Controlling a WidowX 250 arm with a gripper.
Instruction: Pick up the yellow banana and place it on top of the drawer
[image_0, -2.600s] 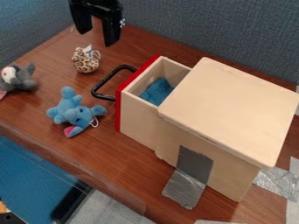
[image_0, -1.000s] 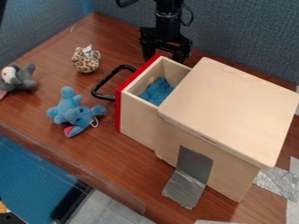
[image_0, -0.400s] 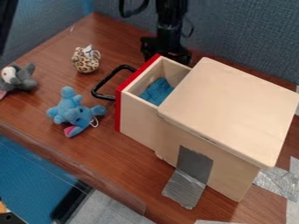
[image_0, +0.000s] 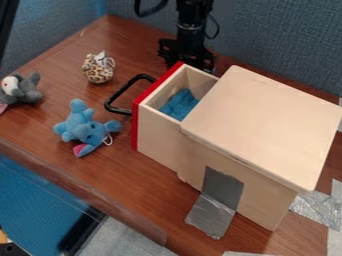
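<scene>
The wooden drawer box (image_0: 264, 120) stands at the right, its flat light top uncovered. Its red-fronted drawer (image_0: 159, 132) is pulled out toward the left, with a blue cloth (image_0: 179, 104) inside and a black handle (image_0: 120, 95) on the front. My gripper (image_0: 187, 61) hangs low behind the far end of the open drawer, near the back wall. The drawer's far side hides its lower part.
On the brown table (image_0: 40, 125) to the left are a blue elephant plush (image_0: 85, 127), a leopard-spotted toy (image_0: 99, 68) and a grey plush (image_0: 23, 90). Silver tape (image_0: 212, 215) holds the box's near side. A blue partition (image_0: 280, 40) rises behind.
From above the table's upper left, my gripper has swung right and come down behind the drawer. Since the last earlier frame it has shifted only slightly. The toys and drawer stayed put.
</scene>
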